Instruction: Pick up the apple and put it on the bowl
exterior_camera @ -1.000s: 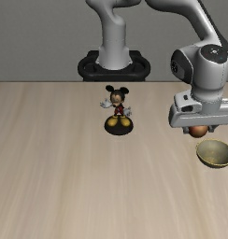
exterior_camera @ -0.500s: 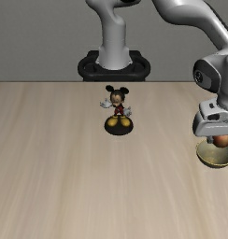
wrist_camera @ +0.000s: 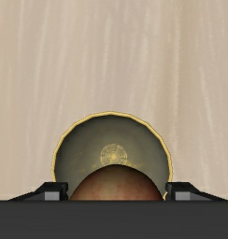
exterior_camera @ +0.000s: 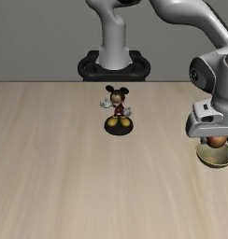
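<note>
The pincer (exterior_camera: 217,140) grasps the apple (exterior_camera: 217,144) between its fingers, directly over the bowl (exterior_camera: 204,155) near the tabletop's (exterior_camera: 60,168) edge, on the exterior view's right.

apple (exterior_camera: 217,142): 1, probably, being half hidden | bowl (exterior_camera: 207,159): 1 | mouse figurine (exterior_camera: 117,110): 1
</note>
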